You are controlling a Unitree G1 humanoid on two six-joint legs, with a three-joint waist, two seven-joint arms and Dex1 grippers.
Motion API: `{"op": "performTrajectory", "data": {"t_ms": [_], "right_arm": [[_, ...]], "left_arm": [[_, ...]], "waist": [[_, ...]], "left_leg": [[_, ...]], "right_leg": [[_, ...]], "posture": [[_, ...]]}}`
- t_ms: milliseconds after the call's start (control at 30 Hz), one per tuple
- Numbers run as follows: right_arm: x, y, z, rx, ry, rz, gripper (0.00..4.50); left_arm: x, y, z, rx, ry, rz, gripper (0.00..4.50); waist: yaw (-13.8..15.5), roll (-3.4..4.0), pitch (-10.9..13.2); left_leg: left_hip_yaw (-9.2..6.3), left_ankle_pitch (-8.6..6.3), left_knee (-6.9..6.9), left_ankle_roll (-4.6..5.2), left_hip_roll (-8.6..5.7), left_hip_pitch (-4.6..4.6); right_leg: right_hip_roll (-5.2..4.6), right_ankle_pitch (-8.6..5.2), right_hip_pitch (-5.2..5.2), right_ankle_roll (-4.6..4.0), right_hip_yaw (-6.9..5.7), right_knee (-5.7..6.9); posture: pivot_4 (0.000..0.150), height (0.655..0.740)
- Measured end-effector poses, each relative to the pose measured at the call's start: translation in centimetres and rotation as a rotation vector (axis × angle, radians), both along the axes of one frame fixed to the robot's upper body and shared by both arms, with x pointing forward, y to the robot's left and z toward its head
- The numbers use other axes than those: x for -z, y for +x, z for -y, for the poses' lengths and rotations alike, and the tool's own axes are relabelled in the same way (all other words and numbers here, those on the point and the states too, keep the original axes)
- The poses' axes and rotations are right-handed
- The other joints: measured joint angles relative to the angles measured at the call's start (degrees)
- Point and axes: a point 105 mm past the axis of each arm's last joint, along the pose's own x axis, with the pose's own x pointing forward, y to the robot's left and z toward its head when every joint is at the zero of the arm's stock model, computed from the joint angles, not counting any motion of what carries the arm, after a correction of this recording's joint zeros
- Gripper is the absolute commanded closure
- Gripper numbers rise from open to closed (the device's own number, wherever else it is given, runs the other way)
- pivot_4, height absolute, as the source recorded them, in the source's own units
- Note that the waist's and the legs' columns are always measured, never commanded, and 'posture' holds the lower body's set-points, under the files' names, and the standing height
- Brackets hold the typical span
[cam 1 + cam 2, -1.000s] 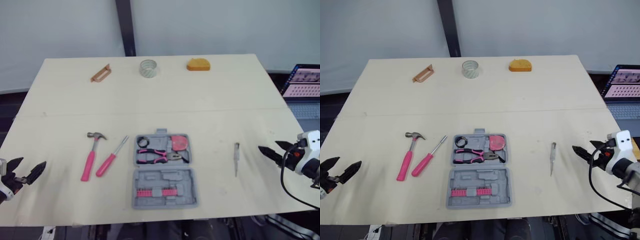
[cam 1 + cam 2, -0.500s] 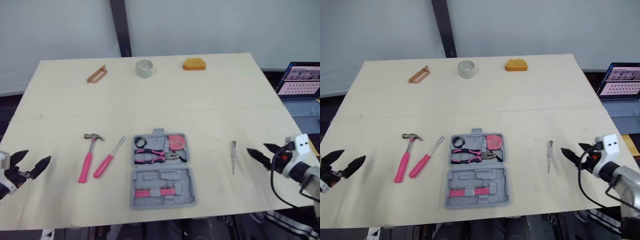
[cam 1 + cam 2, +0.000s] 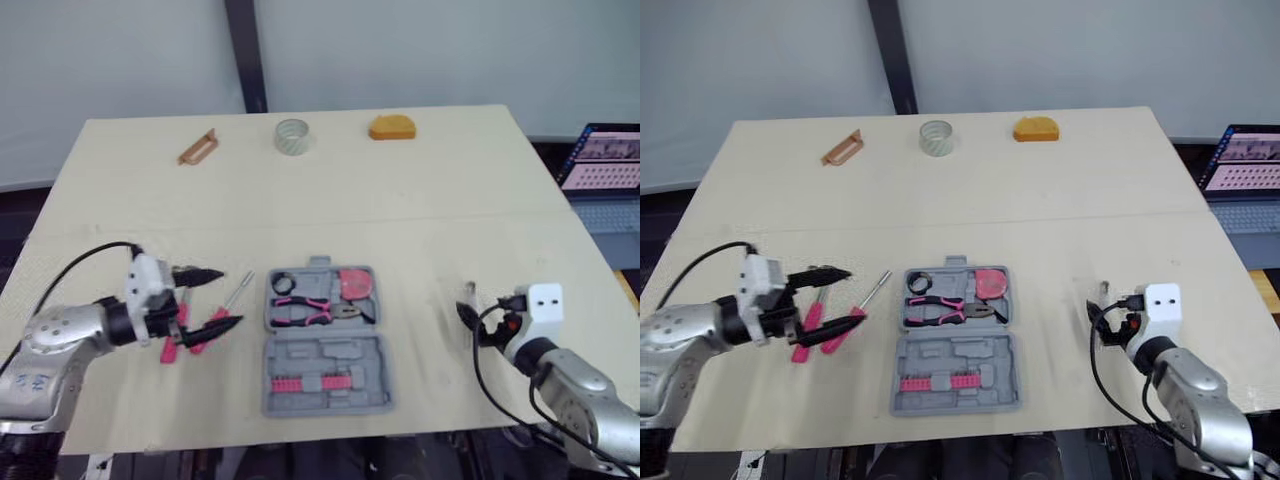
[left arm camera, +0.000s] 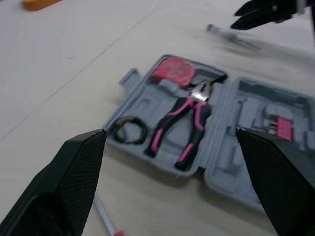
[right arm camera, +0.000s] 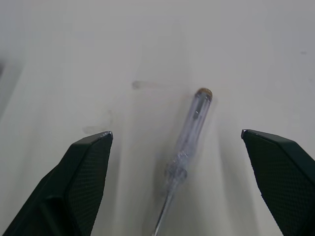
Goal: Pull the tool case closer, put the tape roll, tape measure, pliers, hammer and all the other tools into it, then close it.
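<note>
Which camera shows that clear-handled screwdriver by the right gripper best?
The right wrist view: the clear-handled screwdriver lies close, between the fingers of the open right gripper. The eye views show only its end past that gripper; the left wrist view, a distant streak.

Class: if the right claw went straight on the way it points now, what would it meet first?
Most likely the clear-handled screwdriver, lying on the table just ahead of the open right claw. The claw's height above the table is unclear, so it might pass over.

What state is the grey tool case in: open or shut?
Open. The tool case lies flat with both halves spread, showing the pliers in one half and pink bits in the other.
</note>
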Motion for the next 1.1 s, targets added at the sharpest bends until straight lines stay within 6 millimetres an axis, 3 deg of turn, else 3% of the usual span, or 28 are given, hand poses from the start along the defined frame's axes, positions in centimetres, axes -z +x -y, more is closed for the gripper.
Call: {"op": "performTrajectory", "data": {"t_ms": [100,333,667,933,1033,1100], "right_arm": [[0.7,0.0,-0.1,0.049,-0.018,0.003,0.07],[1.4,0.3,-0.2,0.098,0.002,0.034,0.07],[2.8,0.5,-1.0,0.125,0.009,0.035,0.07],[2.7,1.3,-1.4,0.137,0.003,0.054,0.07],[2.8,1.4,-1.5,0.138,0.008,0.058,0.88],[2.8,1.4,-1.7,0.138,0.018,0.062,1.74]], "left_arm": [[-0.2,0.2,3.0,0.107,-0.028,0.044,0.00],[0.1,0.3,6.6,0.222,-0.054,0.125,0.00],[0.4,1.1,6.9,0.215,-0.054,0.158,0.00],[0.4,1.3,7.0,0.206,-0.056,0.162,0.00],[0.4,1.3,7.0,0.200,-0.056,0.164,0.00],[0.4,1.3,7.0,0.199,-0.056,0.165,0.00]], "waist": [[0.10,0.00,0.00],[0.05,0.00,0.00],[0.06,0.00,0.00],[0.04,0.00,0.00],[0.04,0.00,-0.01],[0.08,0.00,-0.01]], "left_leg": [[0.04,0.00,0.05,0.00,0.00,-0.01],[0.04,0.00,0.05,0.01,0.00,0.00],[0.03,0.00,0.09,0.02,0.00,-0.01],[0.03,0.00,0.12,0.02,0.01,0.00],[0.03,0.00,0.13,0.02,0.01,0.00],[0.02,0.00,0.14,0.02,0.01,0.00]], "right_leg": [[0.01,0.01,-0.01,-0.01,0.04,0.00],[0.01,0.01,-0.01,-0.02,0.06,-0.01],[0.01,0.01,-0.01,-0.02,0.07,0.00],[0.02,0.01,0.00,-0.02,0.07,0.02],[0.02,0.01,0.00,-0.02,0.07,0.02],[0.02,0.01,0.01,-0.02,0.07,0.02]], "posture": [[0.150,0.7400],[0.150,0.7400],[0.150,0.7400],[0.150,0.7400],[0.150,0.7400],[0.150,0.7400]]}}
